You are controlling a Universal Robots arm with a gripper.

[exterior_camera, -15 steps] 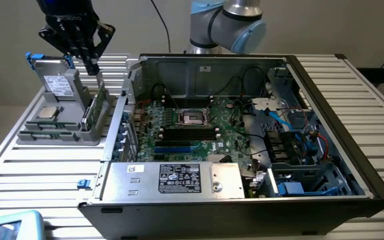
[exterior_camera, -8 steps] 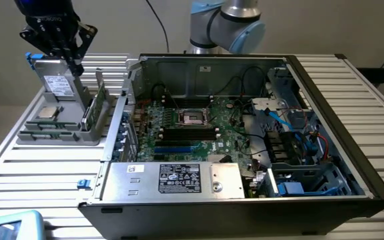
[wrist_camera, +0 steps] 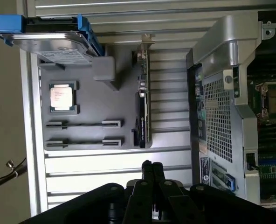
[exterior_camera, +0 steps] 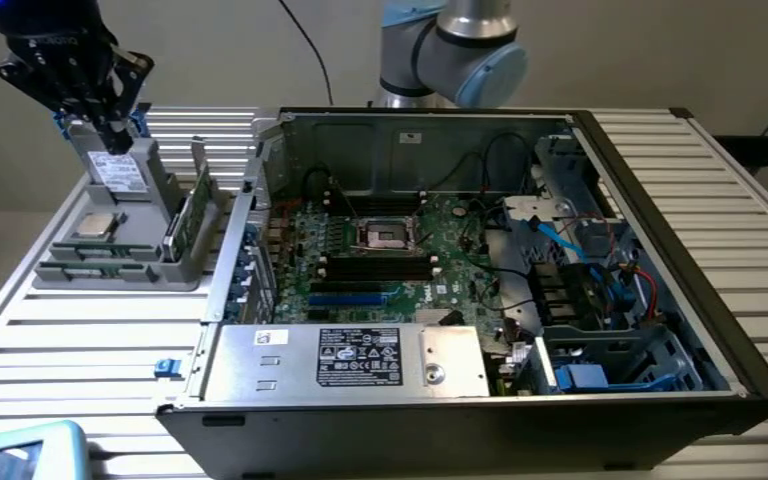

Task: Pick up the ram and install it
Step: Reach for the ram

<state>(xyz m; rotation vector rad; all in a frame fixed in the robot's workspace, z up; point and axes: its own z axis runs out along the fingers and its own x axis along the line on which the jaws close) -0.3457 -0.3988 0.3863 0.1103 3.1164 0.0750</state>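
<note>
Gripper [exterior_camera: 108, 133], black with fingers pressed together and nothing between them, hangs above the upright green card in the grey slotted tray [exterior_camera: 107, 283] on the slatted metal bench [exterior_camera: 77, 340]. The thin green ram [exterior_camera: 91, 251] appears to stand edge-up in the tray's front slot, beside the square silver processor [exterior_camera: 95, 224].

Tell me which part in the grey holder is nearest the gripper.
The upright green card: it stands just below the black gripper, whereas the square silver chip and grey boxy drive with blue tabs sit farther off.

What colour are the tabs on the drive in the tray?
Blue; the tabs show clearest in the wrist view.
</note>
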